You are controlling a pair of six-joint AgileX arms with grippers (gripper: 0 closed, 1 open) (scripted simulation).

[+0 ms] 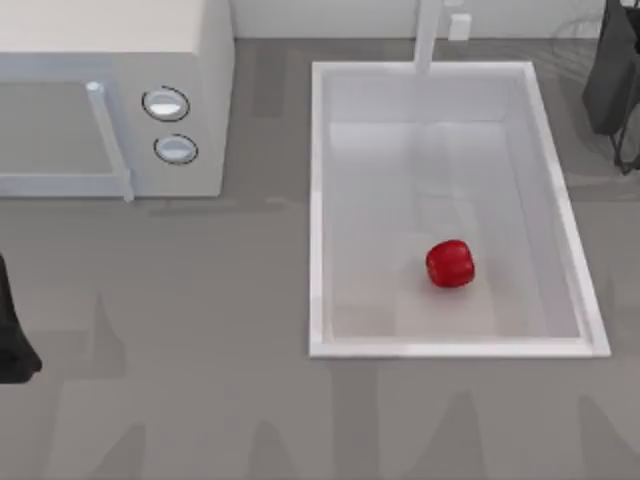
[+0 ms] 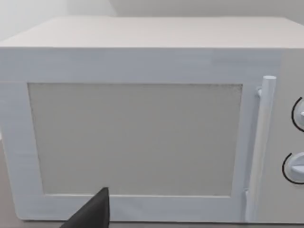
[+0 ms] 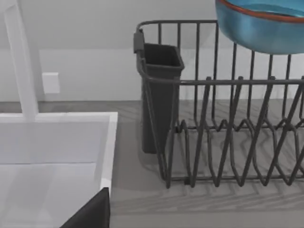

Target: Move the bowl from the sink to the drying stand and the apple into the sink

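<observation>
Red apple (image 1: 450, 264) lies in sink (image 1: 318, 200); blue bowl (image 3: 260, 23) above drying stand (image 3: 228, 128).

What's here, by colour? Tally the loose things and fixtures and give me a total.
Red: 1, the apple
Blue: 1, the bowl
White: 2, the sink and the microwave
Dark grey: 1, the drying stand
Total: 5
</observation>
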